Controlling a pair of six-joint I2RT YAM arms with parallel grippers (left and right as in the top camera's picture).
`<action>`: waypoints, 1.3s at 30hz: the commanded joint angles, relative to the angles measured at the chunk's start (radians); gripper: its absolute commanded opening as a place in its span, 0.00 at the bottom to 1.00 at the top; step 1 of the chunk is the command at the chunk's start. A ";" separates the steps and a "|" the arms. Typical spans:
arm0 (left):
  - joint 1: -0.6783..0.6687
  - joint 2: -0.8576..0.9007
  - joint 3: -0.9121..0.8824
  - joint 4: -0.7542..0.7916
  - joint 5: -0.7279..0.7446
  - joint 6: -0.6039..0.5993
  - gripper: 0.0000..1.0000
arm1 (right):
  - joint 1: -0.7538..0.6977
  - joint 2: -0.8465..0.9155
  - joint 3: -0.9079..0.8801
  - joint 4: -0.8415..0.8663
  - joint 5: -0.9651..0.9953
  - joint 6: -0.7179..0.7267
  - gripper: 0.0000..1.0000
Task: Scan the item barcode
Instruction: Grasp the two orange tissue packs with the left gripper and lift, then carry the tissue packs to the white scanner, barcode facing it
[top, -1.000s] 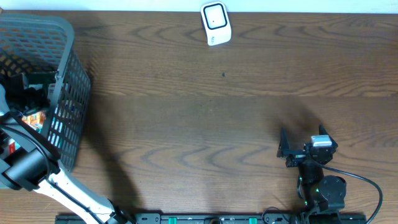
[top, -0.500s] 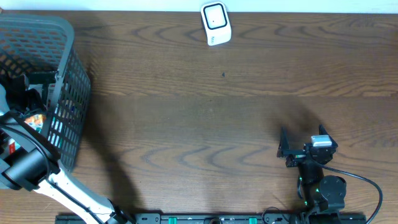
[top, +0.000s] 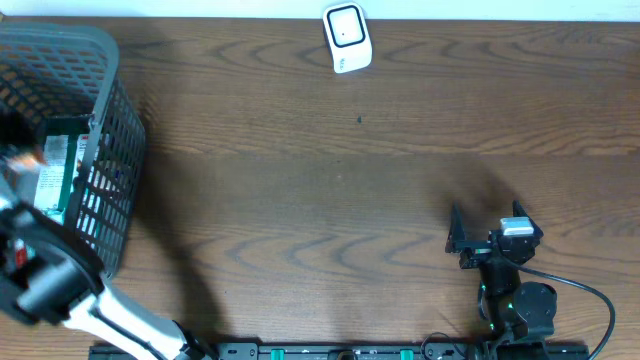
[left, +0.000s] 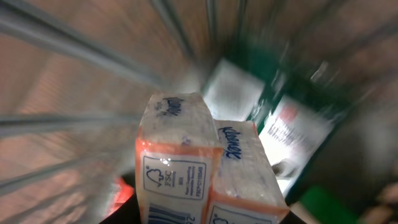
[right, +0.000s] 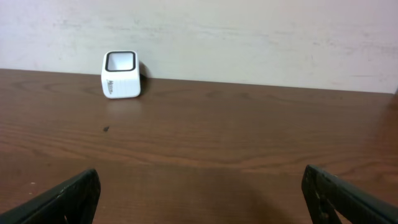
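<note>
My left gripper is down inside the grey mesh basket, shut on a pack of tissues in clear wrap with orange edges. The pack fills the lower middle of the left wrist view, and a barcode shows on its near face. From overhead the pack is only an orange blur at the far left. The white scanner stands at the table's far edge; the same scanner shows in the right wrist view. At the near right, my right gripper rests open and holds nothing.
A green and white box lies in the basket beside the tissue pack. The basket's wire walls stand close around the left gripper. Bare wooden table lies between the basket, the scanner and the right arm.
My left gripper has shut on the tissue pack and shifted left inside the basket, uncovering the green and white box. The right arm has not moved.
</note>
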 joint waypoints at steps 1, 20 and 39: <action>0.004 -0.243 0.064 0.071 -0.003 -0.201 0.36 | 0.007 -0.003 -0.001 -0.003 -0.001 -0.012 0.99; -0.644 -0.740 0.031 -0.228 0.219 -0.418 0.35 | 0.007 -0.003 -0.001 -0.003 -0.001 -0.012 0.99; -1.315 -0.127 -0.208 -0.001 0.073 -0.624 0.37 | 0.007 -0.003 -0.001 -0.003 -0.001 -0.012 0.99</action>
